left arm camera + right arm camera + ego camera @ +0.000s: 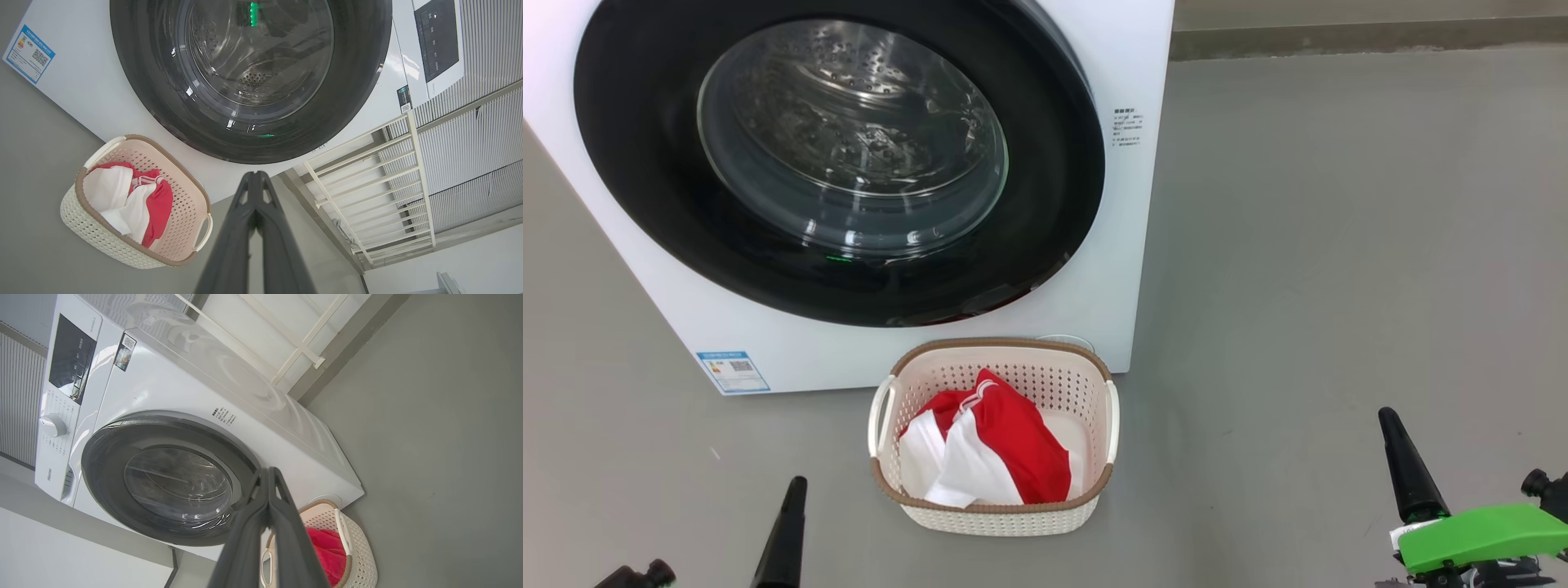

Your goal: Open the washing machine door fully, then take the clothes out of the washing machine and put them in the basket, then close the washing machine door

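The washing machine door (849,139) is seen lying flat against the front of the washing machine (1119,269). Through its glass, bare perforated steel is made out and no red fabric is noticed. The clothes (1005,449) (red pieces folded in with white ones) are heaped in the basket (996,518). The basket is set on the floor (1323,261) just in front of the machine, below the door's lower right edge. The left gripper (255,176) and the right gripper (269,471) are held low, clear of the basket and the door. The jaws of both are closed, pressed together on nothing.

The task is judged to be all but finished, so the risks lie in things left half done. Whether the latch has caught cannot be told, and a door only pushed to could swing out over the basket. Part of the drum is hidden by reflections on the glass, so a small pale piece could be overlooked inside. The white cloth is piled close to the near rim. It could be dragged onto the floor if the basket were clipped by a gripper moved carelessly.
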